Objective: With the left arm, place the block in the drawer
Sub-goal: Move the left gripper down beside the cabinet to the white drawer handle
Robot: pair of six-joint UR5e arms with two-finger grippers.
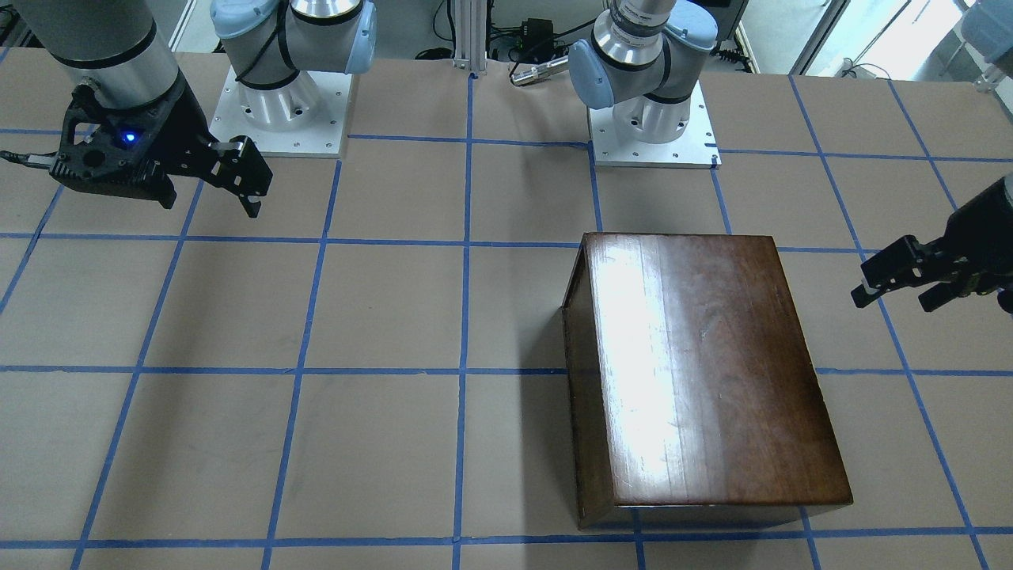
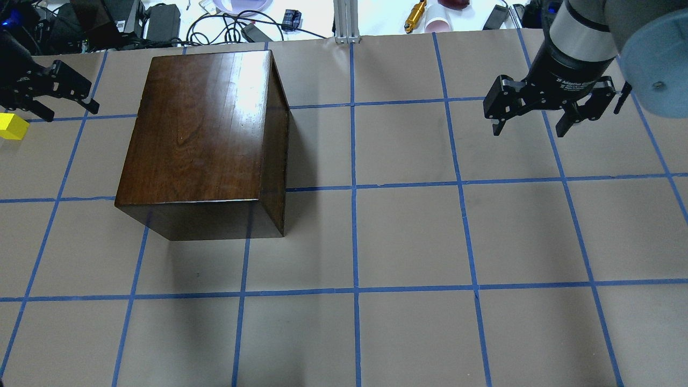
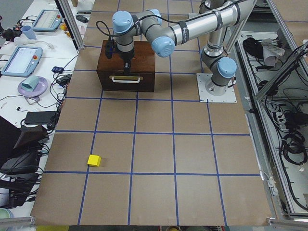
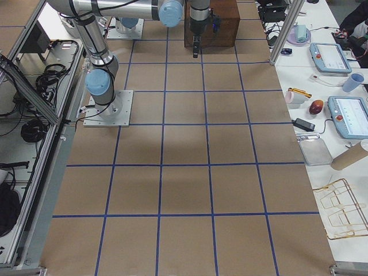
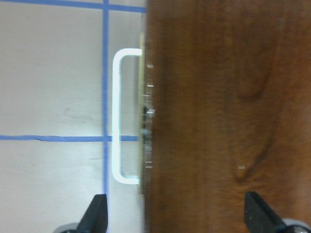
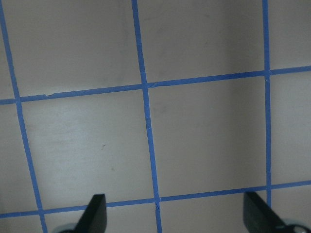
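Silver left arm (image 1: 633,28), pale-blue joint caps (image 1: 589,75), black right tool (image 1: 250,180), blue light (image 1: 129,138) on it

The only legible print is a line of small white lettering (image 2: 578,83) on the black collar of the right end effector (image 2: 529,128), far to the right of the wooden box (image 2: 204,129) in the overhead view. "Adaptive" can be made out; the rest is too small. The tablet screens (image 3: 21,60), left of the box in the left side view, are too small to read.
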